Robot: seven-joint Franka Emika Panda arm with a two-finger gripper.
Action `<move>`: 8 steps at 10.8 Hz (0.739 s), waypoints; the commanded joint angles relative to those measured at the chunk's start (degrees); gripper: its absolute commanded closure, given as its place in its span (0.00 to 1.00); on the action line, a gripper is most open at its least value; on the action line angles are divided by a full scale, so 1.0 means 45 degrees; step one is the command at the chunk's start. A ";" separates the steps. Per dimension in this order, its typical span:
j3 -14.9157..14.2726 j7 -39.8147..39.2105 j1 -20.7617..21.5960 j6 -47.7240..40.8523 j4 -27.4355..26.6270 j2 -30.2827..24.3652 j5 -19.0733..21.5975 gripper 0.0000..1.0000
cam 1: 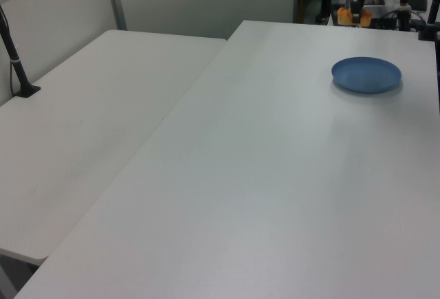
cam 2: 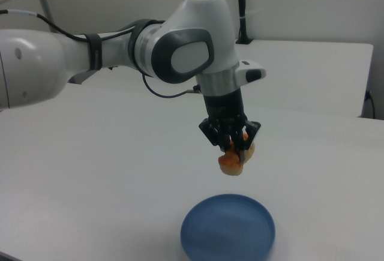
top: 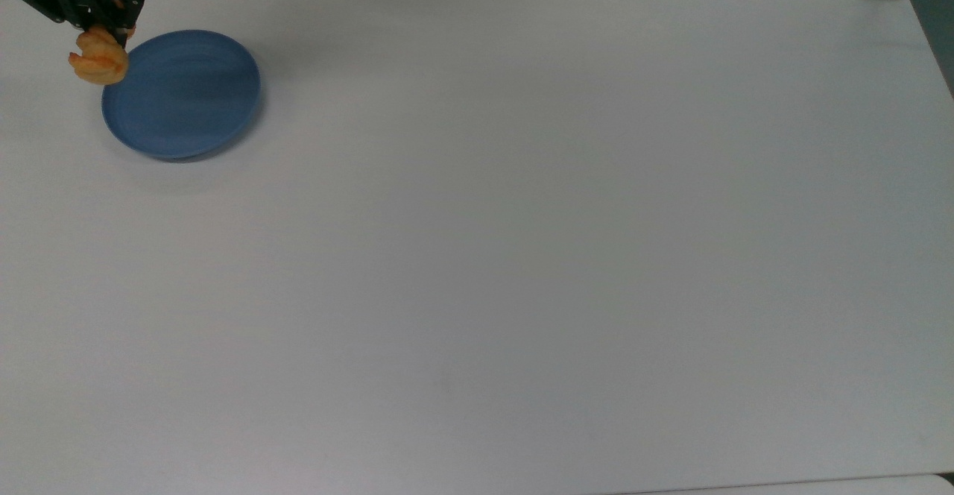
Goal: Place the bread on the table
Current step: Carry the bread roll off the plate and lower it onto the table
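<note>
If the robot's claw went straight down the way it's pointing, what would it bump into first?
Probably the white table. The gripper points downward, holding the bread, and hangs just past the blue plate's rim. Depth is unclear, so it might clip that rim.

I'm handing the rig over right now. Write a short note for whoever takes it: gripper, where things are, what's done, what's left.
Gripper: shut on the bread, held in the air.
Bread: clear of the plate, hanging above the table; in the top view it sits at the top view's left edge of the plate.
Done: bread is off the plate.
Left: lower it onto bare table beside the plate, open, back away.
</note>
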 commanded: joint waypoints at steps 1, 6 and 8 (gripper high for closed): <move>-0.0030 -0.0015 0.0088 0.0276 0.1355 0.0709 0.0726 0.75; 0.0009 0.0727 0.0790 0.4020 0.1770 0.2601 0.1702 0.75; 0.0144 0.0727 0.0830 0.5780 0.1770 0.3403 0.2211 0.75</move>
